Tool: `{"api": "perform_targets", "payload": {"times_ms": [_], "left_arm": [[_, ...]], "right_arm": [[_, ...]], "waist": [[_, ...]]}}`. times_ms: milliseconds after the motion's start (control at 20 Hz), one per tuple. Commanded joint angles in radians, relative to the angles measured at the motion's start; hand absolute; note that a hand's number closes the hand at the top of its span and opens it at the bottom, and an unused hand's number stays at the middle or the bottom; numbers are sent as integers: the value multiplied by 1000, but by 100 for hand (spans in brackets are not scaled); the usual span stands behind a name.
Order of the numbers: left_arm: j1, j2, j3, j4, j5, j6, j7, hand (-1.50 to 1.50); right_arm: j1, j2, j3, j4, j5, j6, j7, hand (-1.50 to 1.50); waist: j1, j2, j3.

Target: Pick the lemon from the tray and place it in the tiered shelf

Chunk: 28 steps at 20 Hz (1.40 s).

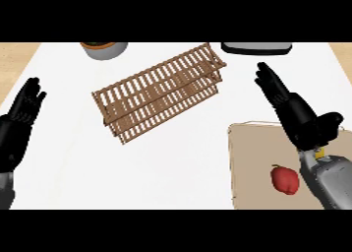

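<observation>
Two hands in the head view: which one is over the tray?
The right hand: it reaches over the tan tray's top edge, fingers straight, past the red fruit. The left hand rests open at the view's left edge, away from the tray.

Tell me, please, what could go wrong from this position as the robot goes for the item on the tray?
1. The tray holds a red fruit and a yellow lemon, mostly hidden under the right hand, so the wrong thing may be shelved.
2. The right hand is open and stretched beyond the red fruit, which lies beside the forearm; pulling back could knock it.
3. The wooden tiered shelf sits skewed with slatted tiers, so a round fruit might roll off.
</observation>
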Motion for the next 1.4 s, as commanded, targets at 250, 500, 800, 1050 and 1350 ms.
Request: {"api": "perform_targets", "payload": {"times_ms": [250,500,800,1050,1350], "left_arm": [[167,-87,10,156,97,44,192,0],[166,-141,-50,148,126,11,255,0],[63,-180,-75,160,80,49,343,0],[61,-181,-55,219,76,18,331,0],[55,-180,-55,128,78,28,404,0]], "right_arm": [[148,-283,-391,76,58,-119,-174,150],[334,-324,-506,371,29,-126,-171,-150],[436,-380,-554,428,-6,154,-423,-150],[575,-442,-556,197,-36,267,-303,-150],[614,-496,-518,-21,20,248,-42,-150]], "waist": [[-146,11,2],[-88,13,3],[-50,8,-1],[-57,6,-3],[-48,5,-3]]}}
